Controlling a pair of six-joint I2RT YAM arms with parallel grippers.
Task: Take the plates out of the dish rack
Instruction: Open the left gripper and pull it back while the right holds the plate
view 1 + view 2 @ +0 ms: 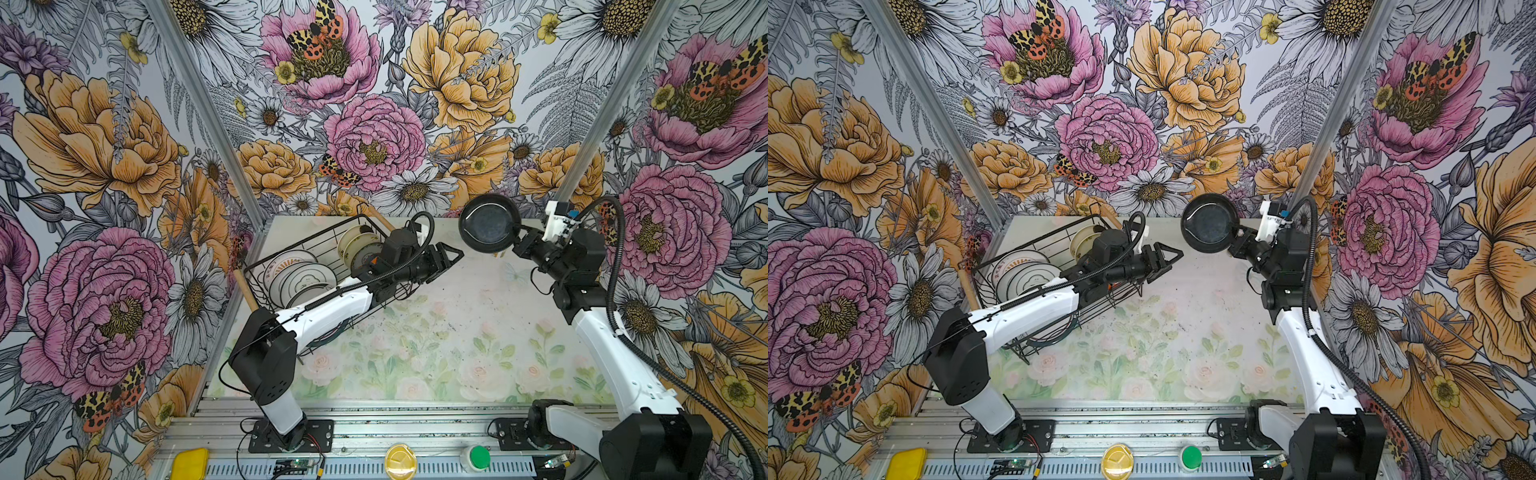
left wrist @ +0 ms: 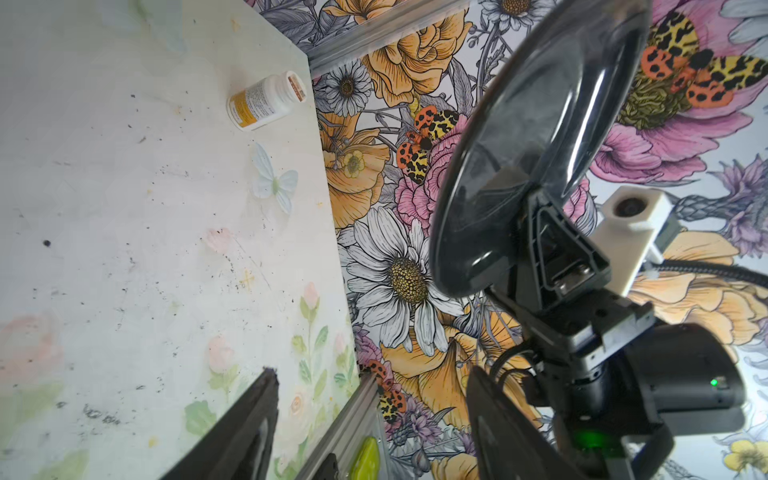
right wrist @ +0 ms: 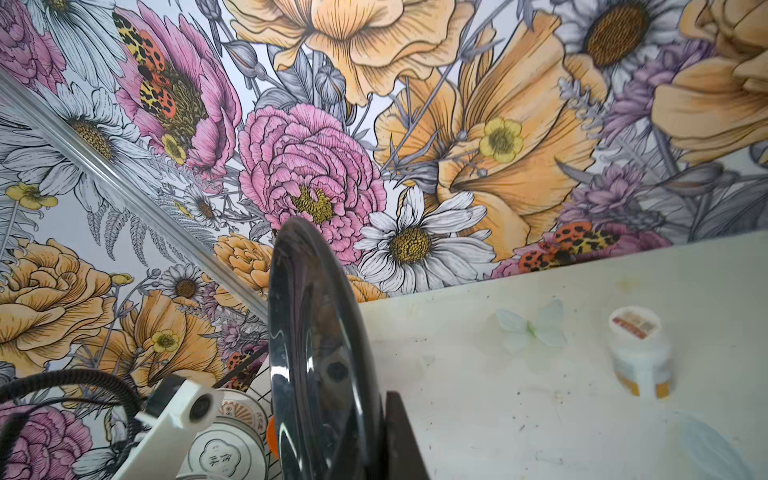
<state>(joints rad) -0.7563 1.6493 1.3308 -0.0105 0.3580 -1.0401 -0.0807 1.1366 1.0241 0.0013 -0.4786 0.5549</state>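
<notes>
Right fingers (image 1: 516, 237) are clenching the rim of the black plate (image 1: 489, 228), holding it on edge above the counter (image 1: 457, 332), upper middle in both top views. Left fingers (image 1: 452, 254) are hanging spread and empty, just right of the rack (image 1: 299, 245). The rack is sitting centre left with plates (image 1: 299, 278) inside. Risk: the rim-only grip slipping, so the plate drops, or the plate knocking the bottle (image 2: 266, 99) on lowering.

Robot lab booth, floral-printed walls (image 1: 104, 145), aluminium frame rail (image 1: 395, 432) carrying bolted arm mounts (image 1: 322, 434), green push button (image 1: 480, 457)
</notes>
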